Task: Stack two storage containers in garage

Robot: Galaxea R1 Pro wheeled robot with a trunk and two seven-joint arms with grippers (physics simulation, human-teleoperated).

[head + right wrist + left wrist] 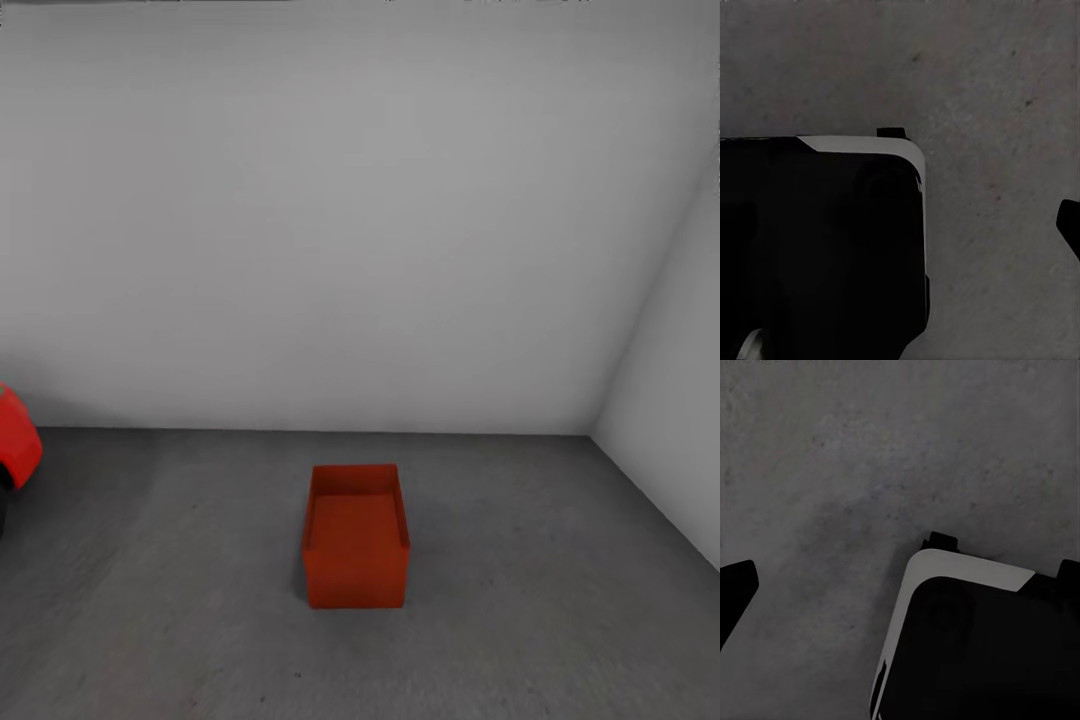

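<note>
On grey floor (180, 600) — one red-orange storage container (355, 540), upright; near white wall (330, 220)

No readable text, labels, brands, numbers or signs in any view. Red-orange rectangular open-top storage container (356, 540): plain walls, no markings. Plain white wall (330, 220): blank. Dull grey mottled concrete floor (520, 600): unmarked. Red car body (16, 440) at the head view's edge: no plate or badge legible. Black-and-white robot base panel (975, 645) under the wrist cameras: no lettering.
</note>
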